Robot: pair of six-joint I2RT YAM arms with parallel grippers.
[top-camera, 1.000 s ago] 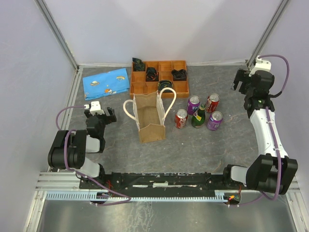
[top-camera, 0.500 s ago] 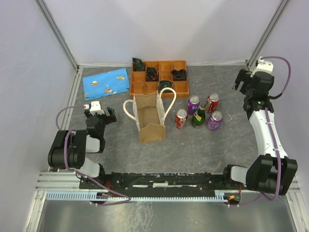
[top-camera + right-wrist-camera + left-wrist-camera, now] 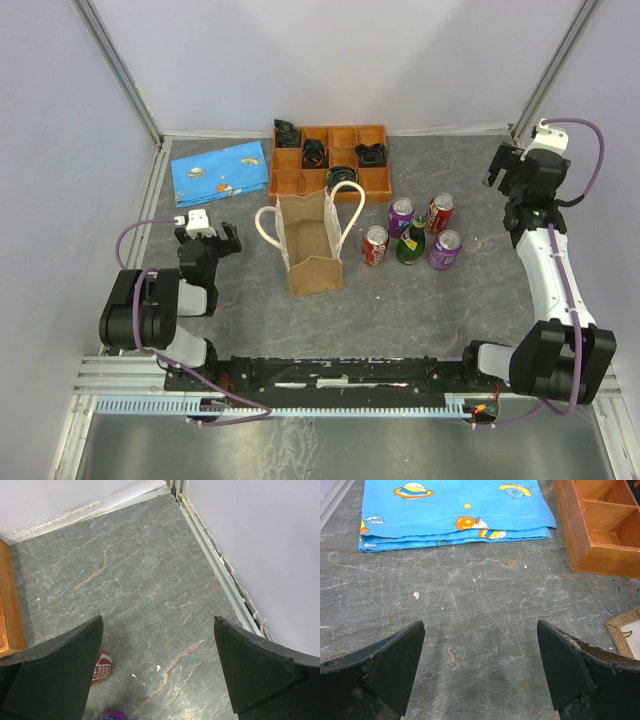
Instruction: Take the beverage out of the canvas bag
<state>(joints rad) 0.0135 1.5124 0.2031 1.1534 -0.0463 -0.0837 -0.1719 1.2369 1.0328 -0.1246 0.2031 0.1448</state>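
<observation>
Looking down from the top camera, finds the canvas bag point(image 3: 312, 245) upright near the middle of the table point(image 3: 400, 310), mouth open. Tan and boxy, of coarse woven fabric, with two cream rope handles: one looping out to the left, one arching up on the right. Sits just in front of the wooden tray point(image 3: 330, 160), the right handle overlapping the tray's near edge in this view. Puts five drinks just right of the bag and outside it: near red can point(image 3: 375, 245) closest, then green bottle point(image 3: 411, 242), far purple can point(image 3: 400, 216), far red can point(image 3: 440, 212) and near purple can point(image 3: 445, 249), all clustered. Places a blue printed cloth point(image 3: 220, 170) flat beside the tray's left end. Shows the left gripper point(image 3: 205, 238) left of the bag, apart from it, and the right gripper point(image 3: 505, 168) near the far right corner, apart from the drinks.

From the left wrist: left gripper point(image 3: 480, 670) with fingers spread wide, clamped on nothing, above bare table. Catches only a frayed tan corner of the bag point(image 3: 626, 635) at the right edge; cloth point(image 3: 455, 510) and a tray corner point(image 3: 600, 525) ahead.

From the right wrist: right gripper point(image 3: 157, 670) likewise spread wide and holding nothing. Catches the far red can's top point(image 3: 102, 669) by the left finger, a sliver of the near purple can point(image 3: 112, 715) below, the tray's edge point(image 3: 10, 605) at left.
</observation>
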